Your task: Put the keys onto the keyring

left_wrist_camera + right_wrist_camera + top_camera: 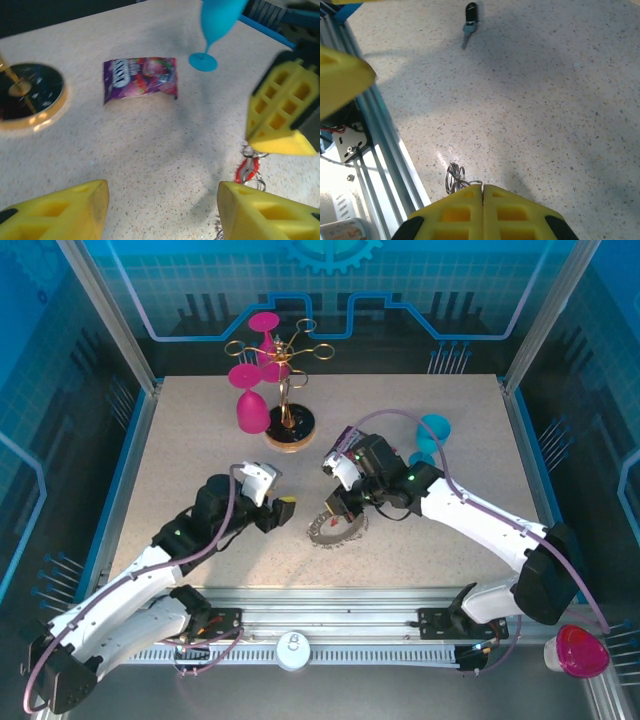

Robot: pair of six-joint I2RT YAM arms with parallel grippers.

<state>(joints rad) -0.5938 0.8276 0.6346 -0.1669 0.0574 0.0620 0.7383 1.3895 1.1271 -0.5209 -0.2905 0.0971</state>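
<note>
1. Top external view: the table (200, 440) spreads speckled beige all round the keyring (330, 538), which lies toward its near edge, about midway across.
2. Glass stand (288, 390), hung with pink glasses (252, 405), rises beyond the keyring and a little to its left, well apart.
3. Right gripper (332, 510) hangs over the keyring's far-left rim. Its wrist view shows the fingers pressed flat together with the keyring's wire loops just at their tips; whether a loop is pinched cannot be told.
4. Left gripper (283, 503) sits just left of the keyring, apart from it, fingers spread wide and holding nothing.
5. Blue glass (432, 435) is beyond and right of the keyring.
6. Purple sachet (140, 79) lies flat beyond the keyring, well apart.
7. Red key (248, 169) rests among the keyring's loops, right under the right gripper's fingertip.
8. Black-headed key (469, 17) lies flat, well apart from the keyring.
</note>
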